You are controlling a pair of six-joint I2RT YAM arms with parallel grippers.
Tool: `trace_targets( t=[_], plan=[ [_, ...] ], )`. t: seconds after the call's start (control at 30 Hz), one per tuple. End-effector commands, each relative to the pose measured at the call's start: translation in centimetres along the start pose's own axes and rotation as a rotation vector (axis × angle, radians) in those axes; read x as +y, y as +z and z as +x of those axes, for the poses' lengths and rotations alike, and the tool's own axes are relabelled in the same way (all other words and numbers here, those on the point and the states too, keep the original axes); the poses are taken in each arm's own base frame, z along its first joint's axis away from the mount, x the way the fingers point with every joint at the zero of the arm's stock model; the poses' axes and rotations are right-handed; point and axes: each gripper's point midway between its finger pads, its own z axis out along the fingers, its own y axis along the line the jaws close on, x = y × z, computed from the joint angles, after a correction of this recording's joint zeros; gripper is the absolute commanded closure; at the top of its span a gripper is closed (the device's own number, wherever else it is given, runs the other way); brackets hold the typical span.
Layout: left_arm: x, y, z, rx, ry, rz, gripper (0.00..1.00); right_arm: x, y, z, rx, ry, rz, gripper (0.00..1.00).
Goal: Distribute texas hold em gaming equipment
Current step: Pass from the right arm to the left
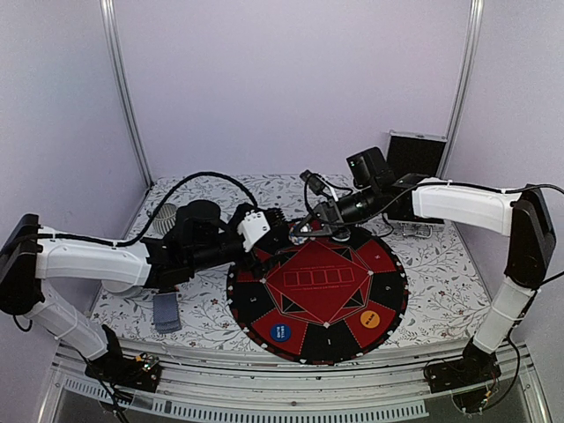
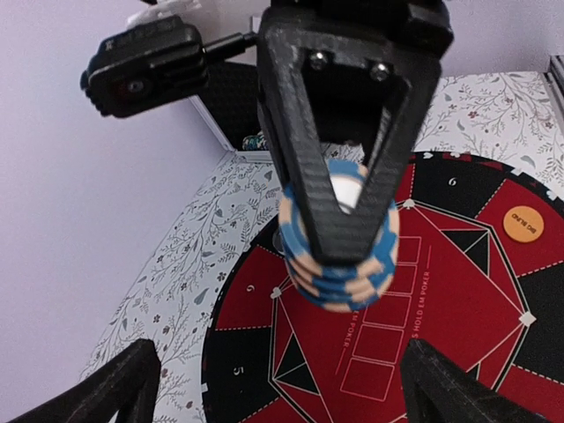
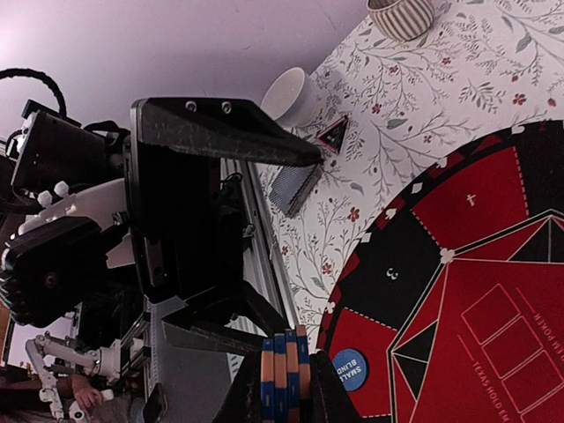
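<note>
Pinching poker chips [image 2: 348, 286] near the mat [image 1: 240, 310] rim, right tool [image 3: 284, 381]; left tool [image 2: 282, 374] released

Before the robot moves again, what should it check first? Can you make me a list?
1. Right gripper shut on the blue chip stack: ok.
2. Left gripper wide open with nothing in it: ok.
3. Stack lined up with the left gripper's opening: ok in the left wrist view. Whether it sits far enough in for a grab: cannot tell.
4. Stack held up off the round mat: ok.
5. Blue disc and orange disc lying on the mat, away from both grippers: ok.
</note>
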Motion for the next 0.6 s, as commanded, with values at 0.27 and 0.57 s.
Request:
trace_targets(
  t=[0.27,0.57],
  plan=[
    [-2.7,1.0,-2.9,-0.121,0.003,0.133,0.08,1.1,3.7,2.1,0.102,0.066,-0.128,0.98],
    [-3.5,1.5,-1.9,-0.084,0.022,0.170,0.21,1.4,4.1,2.0,0.110,0.060,-0.150,0.98]
  ],
)
